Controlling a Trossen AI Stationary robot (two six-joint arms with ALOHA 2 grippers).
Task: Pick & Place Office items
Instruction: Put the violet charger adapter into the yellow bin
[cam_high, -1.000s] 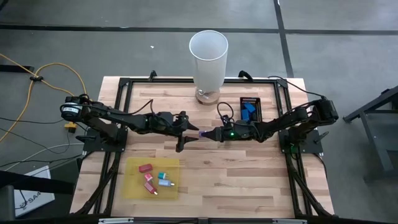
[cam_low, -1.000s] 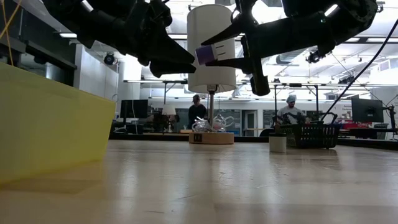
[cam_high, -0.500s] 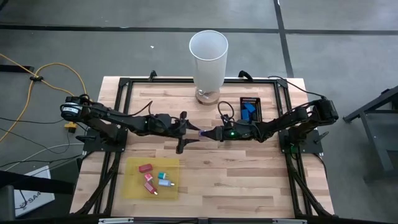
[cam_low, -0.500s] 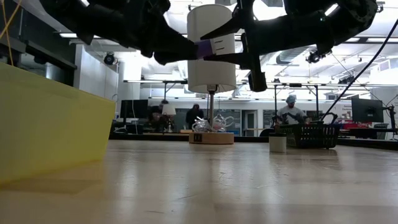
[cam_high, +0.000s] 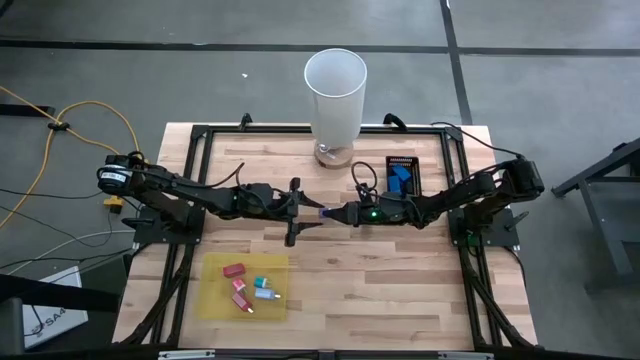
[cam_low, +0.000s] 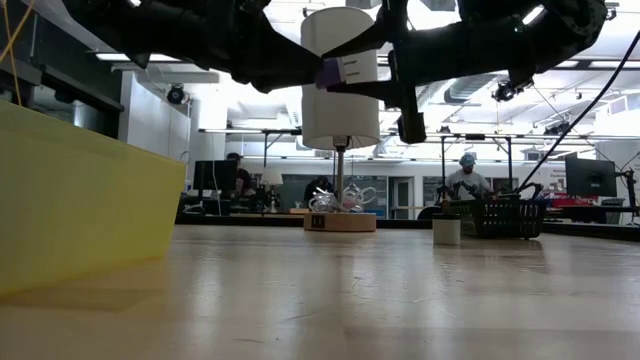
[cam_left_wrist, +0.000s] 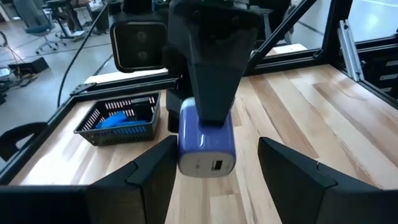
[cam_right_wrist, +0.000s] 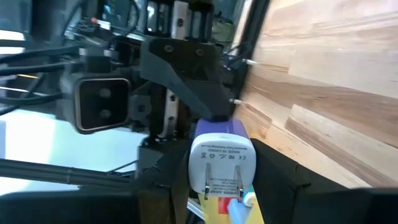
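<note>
Both arms met mid-table, above the wood. The right gripper (cam_high: 333, 214) was pinching a small purple plug adapter (cam_left_wrist: 206, 142) in the air, roughly at table center. The left gripper (cam_high: 303, 213) sat at its 9 o'clock with fingers spread around the adapter, not squeezing it as far as I could tell. More office items (cam_high: 249, 286) lay on the yellow sheet (cam_high: 215, 296) at 7 o'clock, and blue ones in the black tray (cam_high: 413, 165) at 1 o'clock.

Both arms are being held level above mid-bench, the left gripper (cam_high: 308, 214) and right gripper (cam_high: 330, 214) meeting tip to tip, fingers (cam_left_wrist: 298, 174) parted.
</note>
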